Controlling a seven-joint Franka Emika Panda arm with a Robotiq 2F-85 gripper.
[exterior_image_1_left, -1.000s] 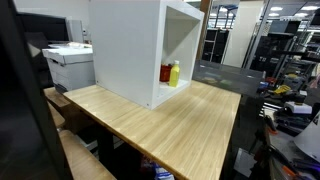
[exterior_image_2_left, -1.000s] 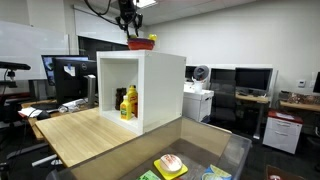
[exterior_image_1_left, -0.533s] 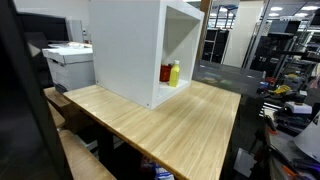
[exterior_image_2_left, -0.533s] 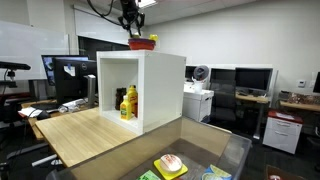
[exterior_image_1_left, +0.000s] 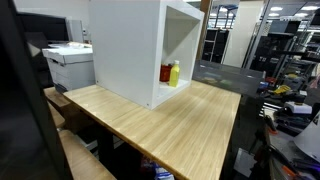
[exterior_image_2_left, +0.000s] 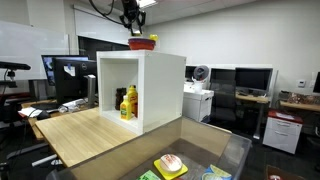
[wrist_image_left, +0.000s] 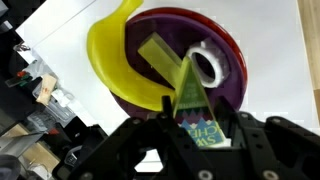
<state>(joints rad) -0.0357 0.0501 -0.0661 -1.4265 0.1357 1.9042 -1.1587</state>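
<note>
A dark red bowl sits on top of a white open-fronted cabinet on the wooden table. In the bowl lie a yellow banana-shaped piece, a pale green block and a white ring. My gripper hangs right over the bowl, shut on a green wedge-shaped cheese packet that stands between the fingers. In an exterior view the gripper is just above the bowl. A yellow and a red bottle stand inside the cabinet.
A white box stands behind the table's far corner. A clear bin with toy food sits in the foreground. Monitors and office desks surround the table. The cabinet's top falls away close to the bowl.
</note>
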